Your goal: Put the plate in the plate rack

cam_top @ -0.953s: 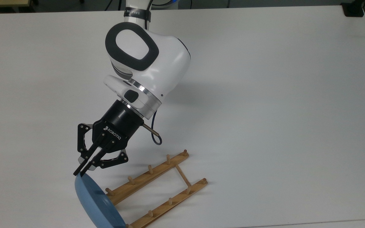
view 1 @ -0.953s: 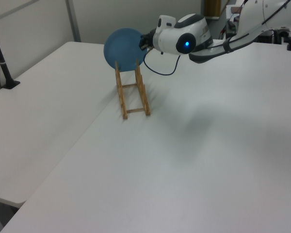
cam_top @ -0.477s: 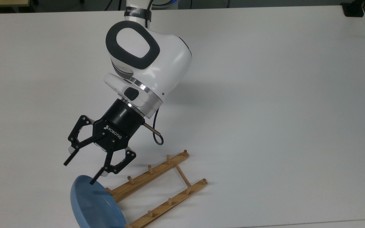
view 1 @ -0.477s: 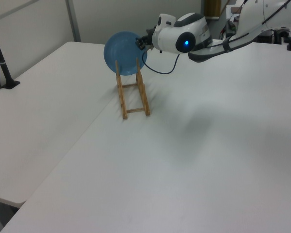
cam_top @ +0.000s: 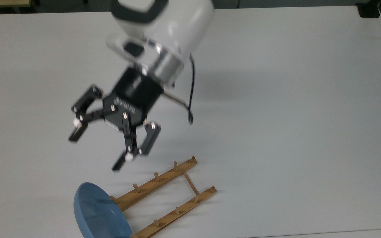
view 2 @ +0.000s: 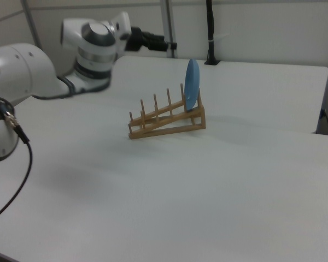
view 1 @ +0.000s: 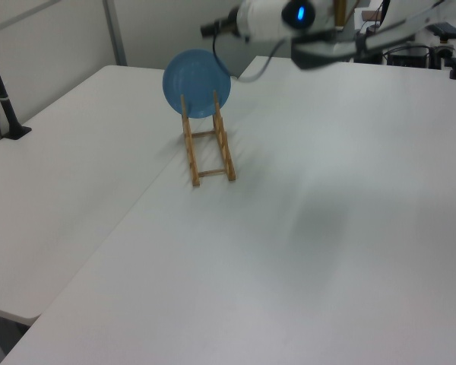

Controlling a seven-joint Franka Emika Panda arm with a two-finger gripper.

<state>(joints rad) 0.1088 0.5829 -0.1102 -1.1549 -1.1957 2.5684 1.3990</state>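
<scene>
White bench (cam_top: 293, 99): we see plate (cam_top: 99, 215) upright in rack (cam_top: 170, 195) end slot; pincer (cam_top: 94, 150) above, fingers apart, w/ nothing between.

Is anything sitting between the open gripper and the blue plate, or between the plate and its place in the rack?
Nothing visible does. The gripper hangs open above the table with bare air between it and the blue plate. The plate stands on edge at one end of the wooden plate rack, leaning against the end pegs, so no gap is left to cross.

The plate (cam_top: 99, 215) stands in the plate rack's (cam_top: 167, 198) end slot.
</scene>
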